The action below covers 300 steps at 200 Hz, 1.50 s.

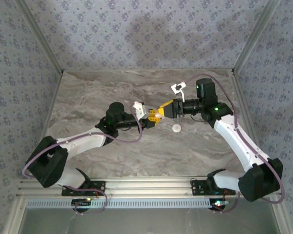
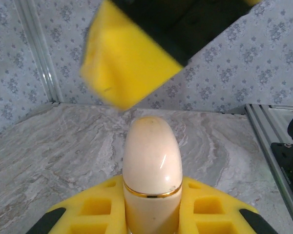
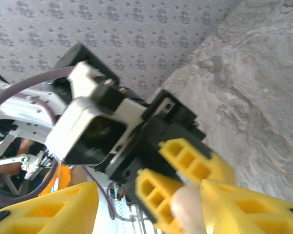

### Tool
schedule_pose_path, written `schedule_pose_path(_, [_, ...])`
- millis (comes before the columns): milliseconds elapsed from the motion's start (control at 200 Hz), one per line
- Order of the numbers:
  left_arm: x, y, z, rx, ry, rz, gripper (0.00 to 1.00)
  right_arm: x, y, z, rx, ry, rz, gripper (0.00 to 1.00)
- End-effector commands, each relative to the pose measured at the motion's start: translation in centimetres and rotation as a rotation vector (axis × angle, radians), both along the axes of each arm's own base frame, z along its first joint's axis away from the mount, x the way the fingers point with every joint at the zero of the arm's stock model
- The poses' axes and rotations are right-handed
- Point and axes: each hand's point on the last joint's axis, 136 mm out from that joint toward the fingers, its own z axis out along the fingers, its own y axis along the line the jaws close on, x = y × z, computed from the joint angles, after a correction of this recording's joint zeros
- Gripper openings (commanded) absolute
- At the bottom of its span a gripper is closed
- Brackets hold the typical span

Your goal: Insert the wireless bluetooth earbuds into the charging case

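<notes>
The charging case (image 2: 151, 165) is a cream, egg-shaped shell with a thin gold band, and its lid is closed. My left gripper (image 2: 151, 187) is shut on its lower half, so its rounded tip points away from the wrist. In the top view the case (image 1: 157, 115) sits mid-table between the left gripper (image 1: 151, 117) and the right gripper (image 1: 162, 111). My right gripper (image 3: 146, 191) is open. The case tip (image 3: 189, 210) is just clear of its fingers. One right finger (image 2: 127, 58) hangs blurred above the case. The earbuds are out of view.
A small white round piece (image 1: 176, 128) lies on the marble table (image 1: 112, 156) just right of the grippers; it is too small to identify. Patterned walls close in the back and sides. An aluminium rail (image 1: 146, 186) runs along the near edge.
</notes>
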Motion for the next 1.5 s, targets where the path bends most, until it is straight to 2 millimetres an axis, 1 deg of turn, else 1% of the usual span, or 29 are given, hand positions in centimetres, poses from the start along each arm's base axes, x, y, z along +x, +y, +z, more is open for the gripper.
schedule_pose_path(0, [0.5, 0.6, 2.0, -0.044, -0.008, 0.021, 0.16, -1.6, -0.6, 1.0, 0.04, -0.012, 0.023, 0.55])
schedule_pose_path(60, [0.9, 0.6, 1.7, -0.035, 0.019, 0.042, 0.16, -0.9, -1.2, 0.2, 0.013, -0.003, -0.038, 0.54])
schedule_pose_path(95, [1.4, 0.5, 1.5, -0.025, 0.056, 0.066, 0.16, 0.1, -1.7, -0.7, -0.028, 0.013, -0.109, 0.54])
schedule_pose_path(145, [2.0, 0.5, 0.8, 0.005, 0.126, 0.085, 0.17, 1.7, -3.0, -2.3, -0.099, 0.056, -0.233, 0.58])
schedule_pose_path(245, [3.3, 0.2, -1.9, 0.105, 0.331, 0.128, 0.18, 4.5, -6.3, -6.0, -0.207, 0.185, -0.471, 0.59])
schedule_pose_path(350, [4.4, 0.2, -5.4, 0.22, 0.564, 0.185, 0.18, 5.9, -9.0, -9.1, -0.245, 0.292, -0.638, 0.59])
schedule_pose_path(395, [4.4, 0.2, -7.2, 0.266, 0.655, 0.187, 0.18, 6.1, -9.7, -10.2, -0.254, 0.318, -0.685, 0.59])
schedule_pose_path(490, [3.9, -0.4, -10.0, 0.356, 0.811, 0.157, 0.18, 6.1, -10.4, -12.0, -0.283, 0.364, -0.736, 0.6])
schedule_pose_path(595, [3.6, -0.4, -13.1, 0.465, 0.949, 0.167, 0.18, 5.6, -11.4, -14.0, -0.343, 0.409, -0.78, 0.6])
schedule_pose_path(625, [3.7, -0.4, -13.6, 0.496, 0.972, 0.17, 0.18, 5.5, -11.6, -14.4, -0.354, 0.415, -0.791, 0.6])
schedule_pose_path(695, [3.4, -0.3, -15.1, 0.566, 1.027, 0.166, 0.19, 5.4, -12.0, -15.0, -0.369, 0.417, -0.808, 0.6])
schedule_pose_path(824, [2.8, -0.1, -17.6, 0.669, 1.115, 0.155, 0.22, 5.4, -12.3, -15.2, -0.375, 0.407, -0.825, 0.6])
schedule_pose_path(954, [2.8, 0.8, -19.5, 0.748, 1.154, 0.197, 0.28, 5.0, -12.6, -15.8, -0.406, 0.403, -0.821, 0.6])
schedule_pose_path(1024, [3.4, 1.7, -20.2, 0.776, 1.153, 0.246, 0.35, 4.9, -13.0, -16.1, -0.43, 0.39, -0.829, 0.6])
schedule_pose_path(1094, [4.3, 2.8, -20.4, 0.789, 1.143, 0.304, 0.44, 5.2, -13.7, -16.6, -0.456, 0.364, -0.849, 0.62])
schedule_pose_path(1174, [5.6, 4.4, -20.2, 0.788, 1.124, 0.375, 0.54, 6.1, -15.2, -16.8, -0.501, 0.299, -0.891, 0.68])
schedule_pose_path(1234, [6.7, 5.7, -19.9, 0.783, 1.111, 0.434, 0.6, 6.7, -16.6, -17.0, -0.539, 0.254, -0.93, 0.71])
schedule_pose_path(1239, [6.7, 5.8, -19.8, 0.783, 1.11, 0.438, 0.6, 6.8, -16.7, -17.0, -0.542, 0.25, -0.934, 0.72])
schedule_pose_path(1244, [6.8, 5.9, -19.8, 0.785, 1.109, 0.441, 0.61, 6.9, -16.8, -17.0, -0.546, 0.244, -0.936, 0.77])
schedule_pose_path(1249, [6.9, 6.0, -19.8, 0.783, 1.107, 0.446, 0.62, 6.9, -16.9, -17.1, -0.548, 0.242, -0.938, 0.88])
schedule_pose_path(1254, [7.0, 6.1, -19.8, 0.784, 1.106, 0.45, 0.62, 7.0, -17.0, -17.0, -0.551, 0.238, -0.943, 0.94])
schedule_pose_path(1269, [7.3, 6.5, -19.6, 0.783, 1.099, 0.463, 0.65, 7.3, -17.5, -17.0, -0.56, 0.22, -0.959, 0.99])
schedule_pose_path(1299, [7.8, 7.2, -19.4, 0.782, 1.09, 0.494, 0.79, 7.6, -18.4, -17.1, -0.581, 0.196, -0.983, 1.0])
schedule_pose_path(1309, [8.0, 7.5, -19.3, 0.782, 1.086, 0.504, 0.87, 7.7, -18.7, -17.1, -0.588, 0.188, -0.993, 1.0])
schedule_pose_path(1314, [8.1, 7.6, -19.2, 0.781, 1.085, 0.509, 0.93, 7.8, -18.9, -17.1, -0.591, 0.185, -1.0, 1.0])
schedule_pose_path(1319, [8.2, 7.8, -19.2, 0.78, 1.084, 0.515, 0.93, 7.9, -19.1, -17.2, -0.595, 0.181, -1.004, 1.0])
schedule_pose_path(1324, [8.2, 7.9, -19.2, 0.78, 1.084, 0.519, 0.98, 7.9, -19.2, -17.1, -0.598, 0.176, -1.009, 1.0])
schedule_pose_path(1394, [9.4, 9.7, -18.1, 0.762, 1.055, 0.577, 1.0, 8.7, -21.6, -17.4, -0.645, 0.115, -1.076, 1.0])
schedule_pose_path(1494, [11.4, 13.3, -16.0, 0.722, 0.975, 0.712, 1.0, 9.7, -25.3, -17.7, -0.702, 0.007, -1.184, 1.0])
